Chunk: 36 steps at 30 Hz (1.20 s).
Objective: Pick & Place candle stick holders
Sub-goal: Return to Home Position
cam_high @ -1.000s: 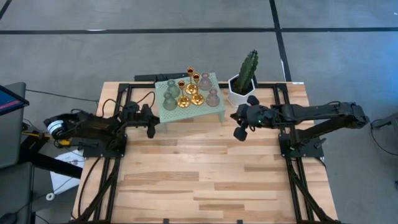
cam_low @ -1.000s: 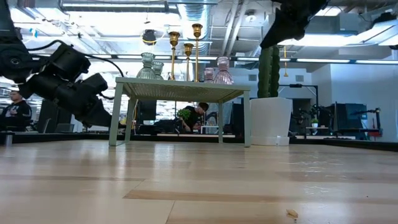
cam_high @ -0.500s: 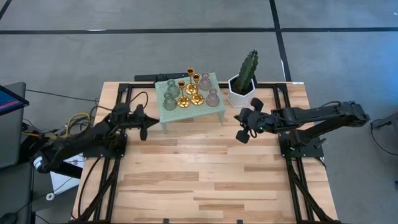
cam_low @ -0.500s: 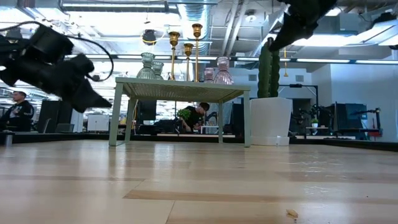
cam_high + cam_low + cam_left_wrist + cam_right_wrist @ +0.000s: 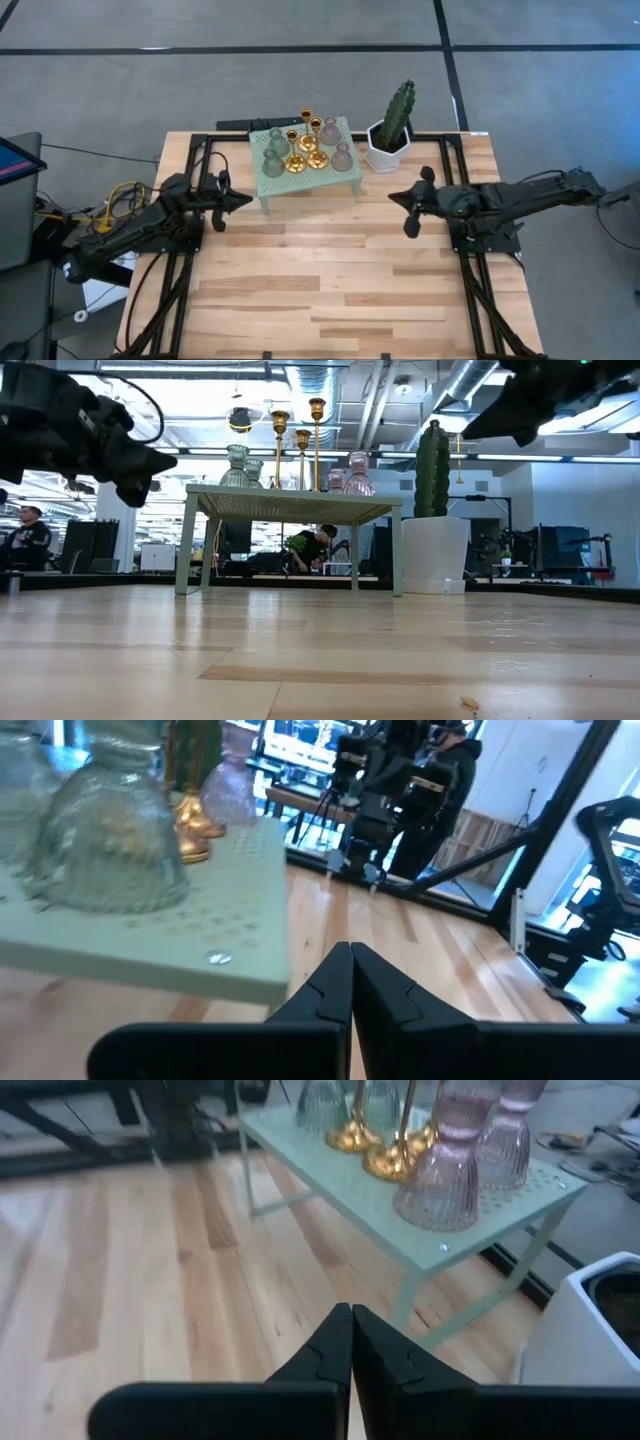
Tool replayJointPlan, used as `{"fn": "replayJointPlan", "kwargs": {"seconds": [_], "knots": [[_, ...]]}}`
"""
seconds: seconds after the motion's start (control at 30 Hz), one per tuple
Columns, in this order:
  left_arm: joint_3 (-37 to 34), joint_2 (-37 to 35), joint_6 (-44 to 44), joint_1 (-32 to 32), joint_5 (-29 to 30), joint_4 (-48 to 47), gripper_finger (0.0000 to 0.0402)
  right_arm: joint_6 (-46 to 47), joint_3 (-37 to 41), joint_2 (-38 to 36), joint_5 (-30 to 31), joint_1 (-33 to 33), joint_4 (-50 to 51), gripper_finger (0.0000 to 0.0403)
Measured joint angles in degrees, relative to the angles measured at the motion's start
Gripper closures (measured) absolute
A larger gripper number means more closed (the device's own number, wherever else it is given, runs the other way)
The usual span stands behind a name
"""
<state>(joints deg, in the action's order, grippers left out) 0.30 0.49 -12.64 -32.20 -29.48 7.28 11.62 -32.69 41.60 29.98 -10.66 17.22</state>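
Note:
Seven candle stick holders stand by their round bases on a small pale green table (image 5: pixel 340 176) at the far middle: three gold (image 5: pixel 307 146), two pink (image 5: pixel 342 156) and two grey-green (image 5: pixel 274 160). They also show in the low view (image 5: pixel 300 450), the left wrist view (image 5: pixel 120 850) and the right wrist view (image 5: pixel 440 1170). My left gripper (image 5: pixel 246 199) is shut and empty, left of the small table, its tip (image 5: pixel 351 952) pointing at it. My right gripper (image 5: pixel 394 197) is shut and empty, right of the small table (image 5: pixel 351 1312).
A white hexagonal pot with a cactus (image 5: pixel 392 138) stands right of the small table. Black frame rails (image 5: pixel 190 190) run along both sides of the wooden tabletop. Bare wood (image 5: pixel 330 290) lies in the near half. People (image 5: pixel 318 545) sit in the room behind.
My left gripper has risen and tipped up from slanting down to about level, staying left of the small table while its elbow swung toward the near side. My right gripper has gone toward the table's right edge, away from the small table. The holders have not moved.

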Motion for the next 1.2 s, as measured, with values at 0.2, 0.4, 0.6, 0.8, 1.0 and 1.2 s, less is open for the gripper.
{"fn": "replayJointPlan", "kwargs": {"seconds": [0.2,0.4,0.6,0.8,1.0,1.2], "knots": [[2.9,0.1,0.4,11.6,11.4,-1.6,0.0400,-0.9,3.9,-8.8,0.1,-1.7,-0.1,0.0403],[5.4,4.1,6.1,27.7,25.5,-4.4,0.0400,-3.0,7.0,-17.1,-0.2,-4.4,-0.4,0.0403],[10.5,7.1,14.3,44.9,35.4,-3.0,0.0400,-3.2,8.8,-23.3,-2.4,-6.0,0.2,0.0403],[12.9,7.0,23.0,58.0,46.4,-3.5,0.0400,-6.0,11.7,-28.6,-4.4,-6.5,0.7,0.0403],[12.9,6.6,23.4,64.4,58.3,-7.0,0.0399,-9.2,15.1,-36.1,-5.7,-6.6,-2.0,0.0403],[12.9,6.6,22.7,66.2,58.8,-7.0,0.0399,-9.2,19.8,-41.3,-7.8,-6.6,-5.7,0.0403]]}}
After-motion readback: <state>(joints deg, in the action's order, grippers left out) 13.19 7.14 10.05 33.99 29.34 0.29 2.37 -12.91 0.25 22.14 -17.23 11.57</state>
